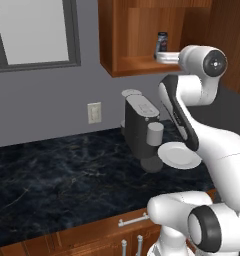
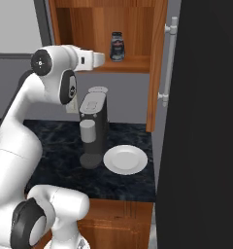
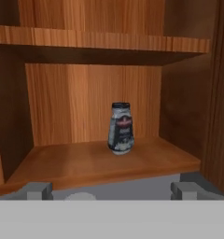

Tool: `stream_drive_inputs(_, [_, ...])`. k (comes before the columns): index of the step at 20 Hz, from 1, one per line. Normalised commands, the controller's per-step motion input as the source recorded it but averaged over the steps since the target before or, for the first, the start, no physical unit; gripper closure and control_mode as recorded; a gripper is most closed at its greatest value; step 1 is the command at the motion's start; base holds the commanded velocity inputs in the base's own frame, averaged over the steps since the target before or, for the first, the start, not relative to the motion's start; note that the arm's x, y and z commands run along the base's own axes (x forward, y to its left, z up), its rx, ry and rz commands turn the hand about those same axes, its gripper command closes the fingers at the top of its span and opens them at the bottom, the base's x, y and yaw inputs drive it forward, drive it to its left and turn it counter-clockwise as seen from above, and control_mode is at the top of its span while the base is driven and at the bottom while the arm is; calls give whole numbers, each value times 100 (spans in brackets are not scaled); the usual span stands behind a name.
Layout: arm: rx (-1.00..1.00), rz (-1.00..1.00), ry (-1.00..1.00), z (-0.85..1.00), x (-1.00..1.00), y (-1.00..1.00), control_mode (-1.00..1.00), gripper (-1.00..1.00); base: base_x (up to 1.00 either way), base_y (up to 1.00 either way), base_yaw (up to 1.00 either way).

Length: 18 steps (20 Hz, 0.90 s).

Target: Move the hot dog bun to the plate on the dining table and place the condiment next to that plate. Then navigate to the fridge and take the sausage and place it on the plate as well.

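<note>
— So, where is the condiment [image 3: 121, 128] just now?

— Upright on the lower shelf [image 3: 100, 163] of the open wooden wall cabinet [image 2: 138, 29]; it stands toward the back of that shelf, with bare wood on both sides and the next shelf board well above its cap; it is a small greyish bottle with a dark lid and a dark label.

— And the gripper [image 3: 111, 189]?

— Level with that shelf and out in front of its edge, pointed straight at the condiment; its two fingertips [image 3: 38, 190] stand wide apart, one at each side of the hand view's bottom, with nothing between them; they do not touch the bottle, which sits well back from them.

— What lies below the shelf?

— A counter [image 1: 67, 170] with a black marbled top; beneath the cabinet on it stands a dark grey coffee machine [image 2: 93, 126], and just beside the machine lies a plain white plate [image 2: 125, 159]; the two look close, perhaps touching at the machine's base, though I cannot be sure.

— Anything else near the cabinet?

— A tall dark panel [image 2: 206, 121] rises at its side in the right base view, and a pale wall socket [image 1: 94, 112] sits below it on the grey wall.
</note>
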Motion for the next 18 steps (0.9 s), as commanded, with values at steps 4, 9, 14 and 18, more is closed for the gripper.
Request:
stream_drive_inputs(4, [0, 0, 0, 0, 44, 0, -100, -100, 0, 0, 0])
stream_drive_inputs(9, [0, 0, -2, 1, 43, -2, -100, -100, 0, 0, 0])
stream_drive_inputs(14, [0, 0, -2, 0, 46, 0, -100, -100, 0, 0, 0])
stream_drive_inputs(18, [0, -1, 0, 0, 54, 0, -100, -100, 0, 0, 0])
